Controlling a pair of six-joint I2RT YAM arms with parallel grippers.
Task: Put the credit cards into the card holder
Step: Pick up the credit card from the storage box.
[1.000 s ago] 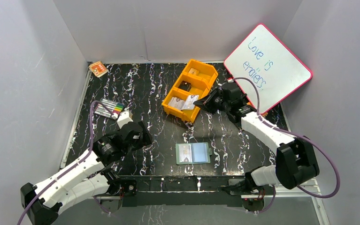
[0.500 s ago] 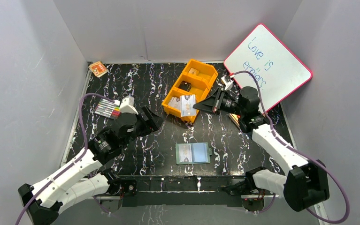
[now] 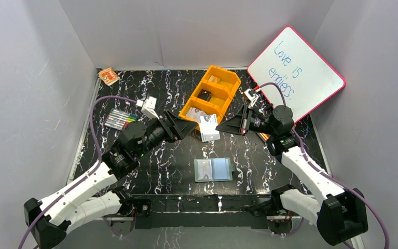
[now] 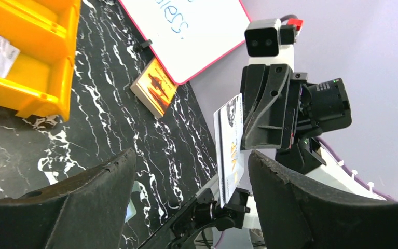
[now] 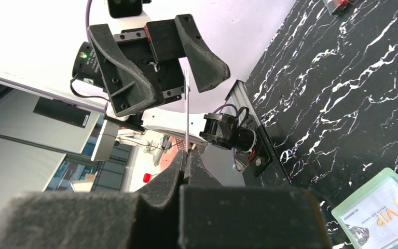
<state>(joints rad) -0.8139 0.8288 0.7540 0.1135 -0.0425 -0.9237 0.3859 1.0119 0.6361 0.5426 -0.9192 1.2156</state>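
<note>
R gripper (image 3: 219,126) is clamped on one edge of a silver-grey credit card (image 3: 208,128), mid-air, long axis crosswise to wide-open L gripper (image 3: 187,126) just beside it, w/ card holder (image 3: 213,169) lying open below.

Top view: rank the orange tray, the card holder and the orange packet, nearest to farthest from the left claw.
1. Orange tray, right beside the left claw.
2. Card holder, open, near centre.
3. Orange packet, far left corner.
</note>
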